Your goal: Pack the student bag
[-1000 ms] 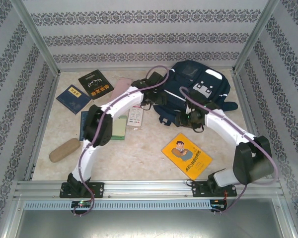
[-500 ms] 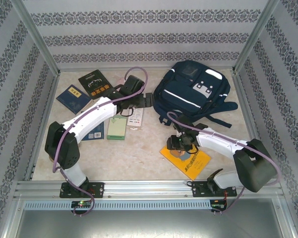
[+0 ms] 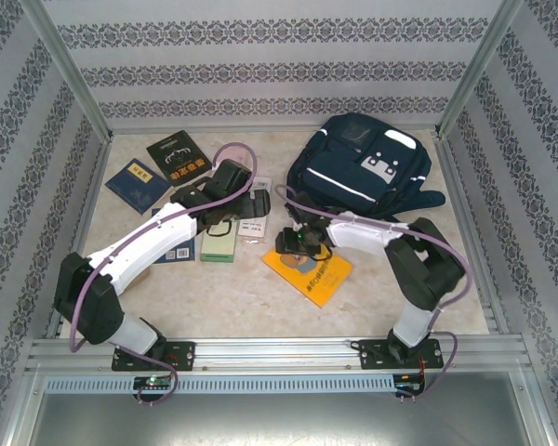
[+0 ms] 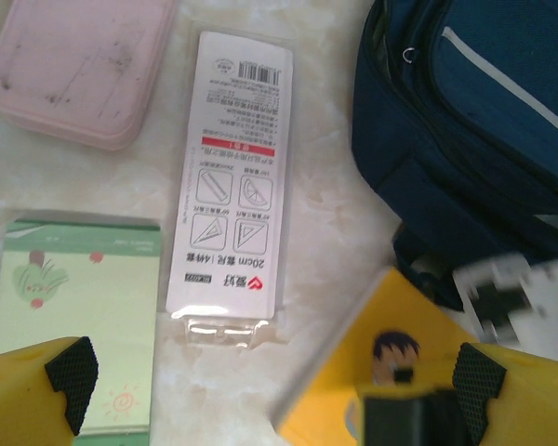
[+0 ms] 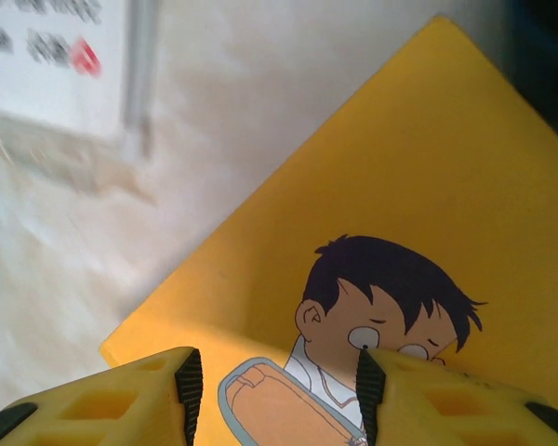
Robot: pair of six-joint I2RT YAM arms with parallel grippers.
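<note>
right pincer (image 5: 277, 376), jaws apart over the yellow book (image 3: 321, 277), sits well below the wide-open left pincer (image 4: 272, 372) near the student bag (image 3: 363, 172).

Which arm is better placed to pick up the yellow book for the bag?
Right. The right gripper sits open directly over the yellow book, fingers straddling its cover. The left gripper, also open, hangs over the ruler pack, with the book off to its side.

- Robot test cell, lab-like.
- Aluminium frame (image 3: 70, 70) encloses a marble-look counter (image 3: 251, 307).
- Patterned wallpaper panels (image 3: 279, 70) serve as walls.
- Left arm (image 3: 149, 246) and right arm (image 3: 391, 237) are bolted to the front rail (image 3: 279, 351).
</note>
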